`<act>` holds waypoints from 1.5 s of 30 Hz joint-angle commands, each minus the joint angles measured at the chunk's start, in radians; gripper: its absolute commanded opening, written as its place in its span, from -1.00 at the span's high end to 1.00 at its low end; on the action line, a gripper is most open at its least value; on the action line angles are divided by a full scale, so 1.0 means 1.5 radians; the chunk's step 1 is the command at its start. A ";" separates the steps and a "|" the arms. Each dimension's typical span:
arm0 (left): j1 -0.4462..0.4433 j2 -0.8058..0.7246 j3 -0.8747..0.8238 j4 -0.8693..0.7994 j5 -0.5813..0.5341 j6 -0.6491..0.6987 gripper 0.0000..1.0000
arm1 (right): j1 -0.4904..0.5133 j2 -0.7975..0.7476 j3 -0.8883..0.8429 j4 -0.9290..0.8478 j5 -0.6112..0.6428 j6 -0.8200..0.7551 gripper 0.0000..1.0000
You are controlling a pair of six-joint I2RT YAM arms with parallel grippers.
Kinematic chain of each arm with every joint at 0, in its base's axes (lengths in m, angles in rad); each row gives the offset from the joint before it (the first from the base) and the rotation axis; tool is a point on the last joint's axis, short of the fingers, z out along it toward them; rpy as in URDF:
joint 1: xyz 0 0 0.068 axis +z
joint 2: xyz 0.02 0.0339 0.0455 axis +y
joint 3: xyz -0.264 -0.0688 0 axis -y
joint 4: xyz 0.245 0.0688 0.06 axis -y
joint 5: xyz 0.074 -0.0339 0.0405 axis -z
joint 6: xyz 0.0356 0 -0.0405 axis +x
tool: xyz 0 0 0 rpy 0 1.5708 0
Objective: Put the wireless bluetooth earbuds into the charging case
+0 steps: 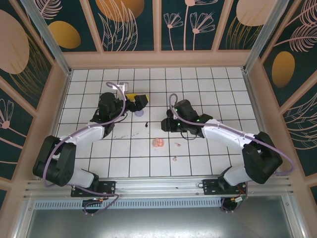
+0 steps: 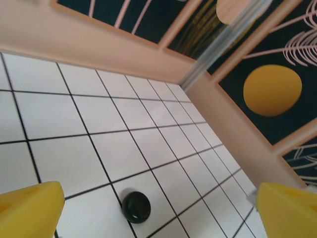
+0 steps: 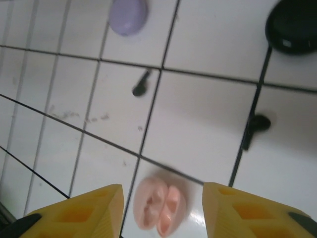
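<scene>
Nearest the bases we see one pink earbud (image 1: 175, 158) loose on the tiled floor (image 1: 223, 99). A second pink earbud (image 1: 177, 145) lies just right of the pink case (image 1: 158, 143), which is open. Just beyond that case is the right gripper (image 3: 163, 210), yellow fingers apart, nothing held. Past it two more sit loose on the tiles, not in any case: a black earbud (image 3: 141, 84) and the other black earbud (image 3: 255, 126). Farther back we have the purple case (image 3: 129, 17) and black case (image 3: 293, 25). The left gripper (image 2: 158, 218) is farthest back, fingers spread wide, empty.
</scene>
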 commanded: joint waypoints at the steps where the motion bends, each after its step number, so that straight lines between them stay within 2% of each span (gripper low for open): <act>1: 0.007 -0.048 -0.020 0.023 -0.080 -0.007 -0.97 | 0.030 -0.019 -0.024 -0.077 0.068 0.103 0.07; 10: 0.013 -0.108 -0.051 -0.007 -0.231 0.019 -0.97 | 0.099 0.029 -0.015 -0.095 0.091 0.209 0.11; 15: 0.020 -0.107 -0.028 -0.073 -0.266 -0.009 -0.98 | 0.124 0.082 0.019 -0.121 0.109 0.229 0.19; 25: 0.022 -0.106 -0.028 -0.062 -0.245 0.008 -0.97 | 0.148 0.145 0.066 -0.147 0.122 0.236 0.32; 38: 0.022 -0.110 -0.037 -0.044 -0.239 0.014 -0.97 | 0.154 0.191 0.085 -0.154 0.125 0.235 0.38; 45: 0.023 -0.111 -0.037 -0.041 -0.234 0.015 -0.97 | 0.154 0.213 0.093 -0.147 0.127 0.231 0.50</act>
